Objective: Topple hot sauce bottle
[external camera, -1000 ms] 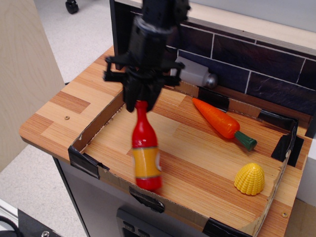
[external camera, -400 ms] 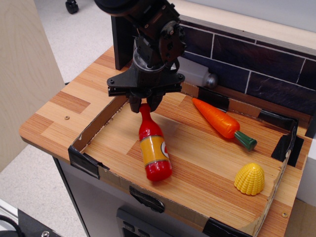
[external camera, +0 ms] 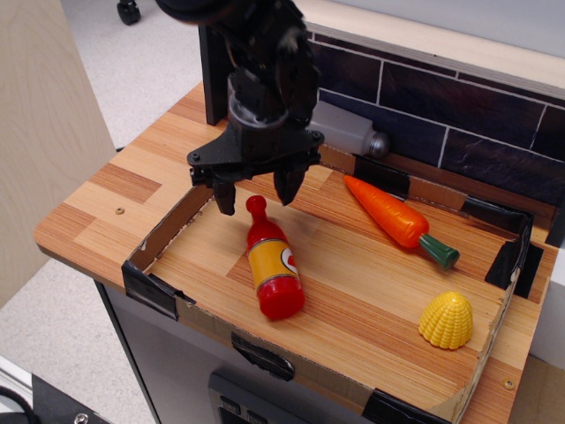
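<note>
The hot sauce bottle (external camera: 271, 261) is glossy red with an orange-yellow label. It lies on its side on the wooden tray floor (external camera: 353, 274), cap toward the back, base toward the front edge. My gripper (external camera: 257, 196) hangs just above the cap with its two black fingers (external camera: 224, 196) spread wide, one on each side of the neck. It holds nothing.
An orange carrot (external camera: 397, 219) with a green stem lies at the back right of the tray. A yellow corn piece (external camera: 446, 320) sits at the front right. Low cardboard walls (external camera: 172, 225) edge the tray. A dark tiled backsplash (external camera: 459, 115) and a grey faucet piece (external camera: 349, 131) stand behind.
The bottle went from hanging tilted by its cap in the shut fingers to lying on the tray floor. The gripper moved down slightly, opened and let go of the cap.
</note>
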Controlling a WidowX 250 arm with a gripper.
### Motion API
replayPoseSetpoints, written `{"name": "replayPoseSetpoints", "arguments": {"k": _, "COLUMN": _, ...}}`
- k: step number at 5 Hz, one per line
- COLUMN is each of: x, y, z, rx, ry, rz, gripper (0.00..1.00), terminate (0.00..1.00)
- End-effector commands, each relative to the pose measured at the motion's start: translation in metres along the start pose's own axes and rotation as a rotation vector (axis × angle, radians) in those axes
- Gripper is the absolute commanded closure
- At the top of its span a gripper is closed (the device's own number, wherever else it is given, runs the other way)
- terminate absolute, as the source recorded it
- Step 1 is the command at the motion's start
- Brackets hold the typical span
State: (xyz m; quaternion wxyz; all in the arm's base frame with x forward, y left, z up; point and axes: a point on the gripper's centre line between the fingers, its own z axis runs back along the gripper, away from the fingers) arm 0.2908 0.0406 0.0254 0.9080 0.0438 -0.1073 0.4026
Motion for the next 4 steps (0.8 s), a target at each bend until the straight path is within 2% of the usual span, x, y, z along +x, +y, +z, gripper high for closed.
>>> {"name": "replayPoseSetpoints", "arguments": {"k": 1, "x": 0.02, "y": -0.001, "z": 0.046, "rx": -0.07, "ry": -0.056, "rz": 0.052, "gripper": 0.0, "terminate": 0.0}}
{"name": "replayPoseSetpoints", "arguments": {"k": 2, "x": 0.02, "y": -0.001, "z": 0.058, "rx": -0.045, "ry": -0.046, "rz": 0.023, "gripper": 0.0, "terminate": 0.0}}
{"name": "replayPoseSetpoints", "arguments": {"k": 3, "x": 0.02, "y": -0.001, "z": 0.058, "rx": -0.045, "ry": -0.046, "rz": 0.023, "gripper": 0.0, "terminate": 0.0}}
{"name": "replayPoseSetpoints", "arguments": {"k": 4, "x": 0.02, "y": -0.001, "z": 0.058, "rx": -0.045, "ry": -0.046, "rz": 0.023, "gripper": 0.0, "terminate": 1.0}}
